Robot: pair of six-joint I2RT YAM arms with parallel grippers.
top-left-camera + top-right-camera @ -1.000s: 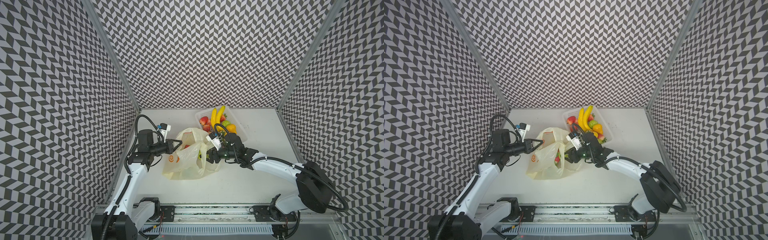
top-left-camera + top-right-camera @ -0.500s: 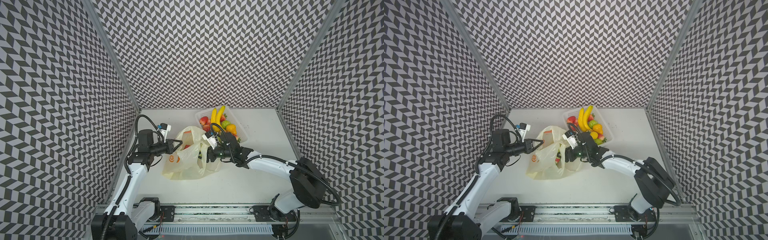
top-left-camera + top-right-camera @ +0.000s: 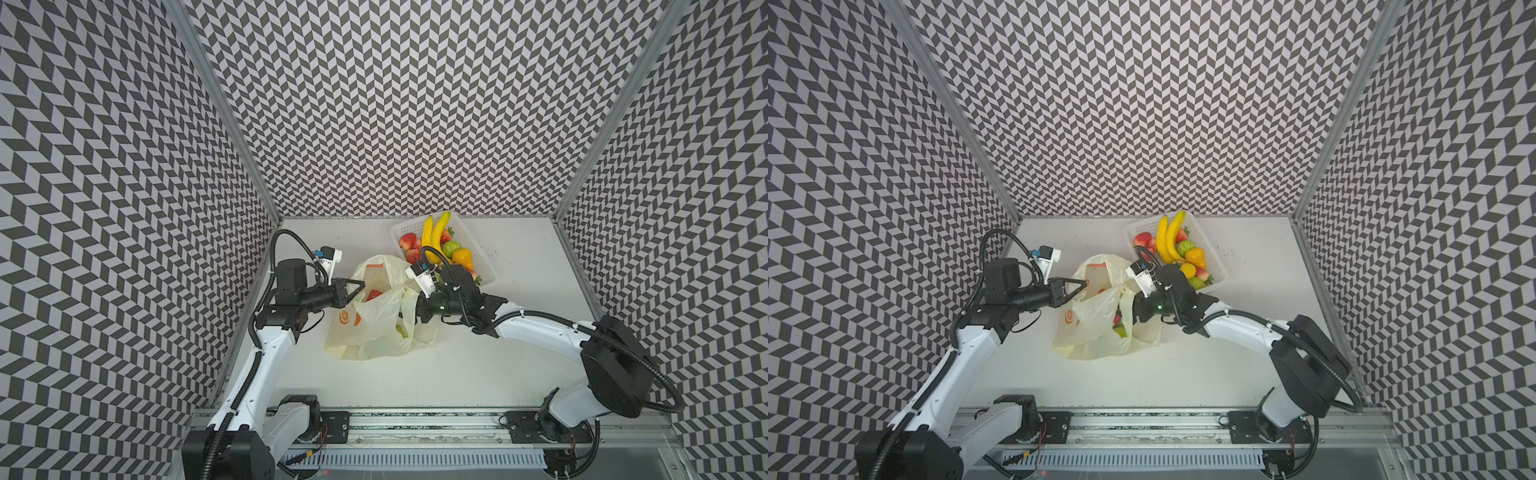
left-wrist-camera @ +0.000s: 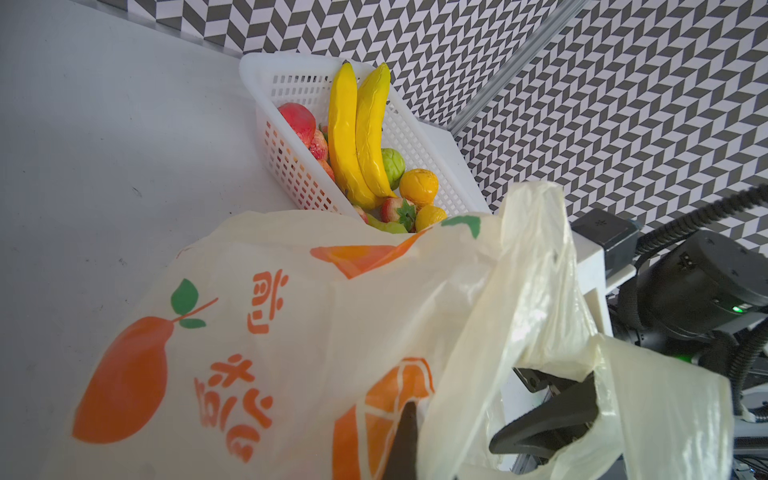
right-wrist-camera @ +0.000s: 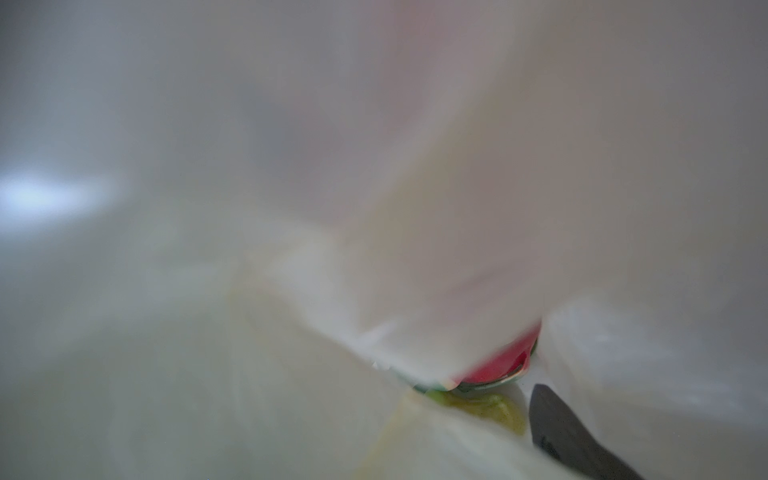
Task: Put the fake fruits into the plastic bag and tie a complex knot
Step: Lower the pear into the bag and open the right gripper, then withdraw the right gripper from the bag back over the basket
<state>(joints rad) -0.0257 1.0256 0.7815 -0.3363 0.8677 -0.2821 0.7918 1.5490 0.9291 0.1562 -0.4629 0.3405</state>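
The loading step is judged to be under way, with no knot begun. In both top views the plastic bag (image 3: 374, 328) is lying slumped near the middle of the table, and its mouth is being held up at about 11 o'clock by the left gripper (image 3: 359, 286), whose jaws are being kept closed on the rim. The left arm is being carried raised and bent, its wrist pointing toward 3 o'clock. The right arm is being stretched low across the table toward 9 o'clock, and the right gripper (image 4: 548, 411) is being pushed into the bag's mouth from 3 o'clock. In its own wrist view only one dark finger (image 5: 561, 436) is being shown among blurred film, so how wide it stands cannot be told. A red fruit (image 5: 503, 365) and a green one (image 5: 478, 405) are lying in the bag beyond it. At about 1 o'clock from the bag, bananas (image 3: 432, 237) and other fake fruits are waiting in the white basket (image 4: 266, 70). The next move is judged to call for a clean withdrawal without film being snagged, then a reach to the basket.
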